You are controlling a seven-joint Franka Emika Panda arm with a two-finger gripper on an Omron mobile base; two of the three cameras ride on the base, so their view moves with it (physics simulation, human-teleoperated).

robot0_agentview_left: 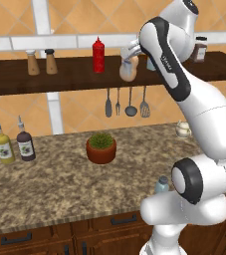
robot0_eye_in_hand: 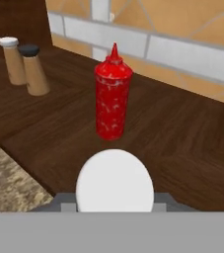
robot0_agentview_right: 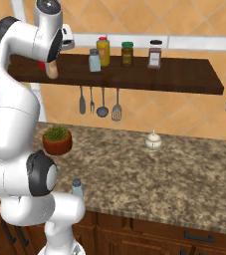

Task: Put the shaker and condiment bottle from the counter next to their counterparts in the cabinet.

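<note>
The gripper (robot0_agentview_left: 133,54) is holding the condiment bottle (robot0_agentview_left: 128,68) by its white-capped top, jaws clamped tight on it, and is carrying it upright at the front edge of the cabinet (robot0_agentview_left: 59,79), just to the right of the red squeeze bottle (robot0_agentview_left: 98,55). That upright hold from above is likely keeping the bottle's base free to be set flat on the board, and the spot beside the red bottle is where its counterpart is standing. In the hand view the white cap (robot0_eye_in_hand: 114,180) is sitting directly in front of the red squeeze bottle (robot0_eye_in_hand: 113,97), with bare wood between them, so nothing seems to be blocking the set-down; the wooden salt and pepper mills (robot0_agentview_left: 41,62) are standing well to the left of the red bottle. Whether the bottle's base is already touching the board cannot be told. Farther right of the red bottle, the shelf's own shaker (robot0_agentview_right: 94,60) is waiting beside several jars (robot0_agentview_right: 127,54). The shaker (robot0_agentview_right: 77,187) is standing on the counter (robot0_agentview_right: 174,179) near its front edge, beside the robot's base, well below the red bottle, with a potted plant (robot0_agentview_left: 101,147) and a small white pot (robot0_agentview_right: 153,141) also on the worktop.
</note>
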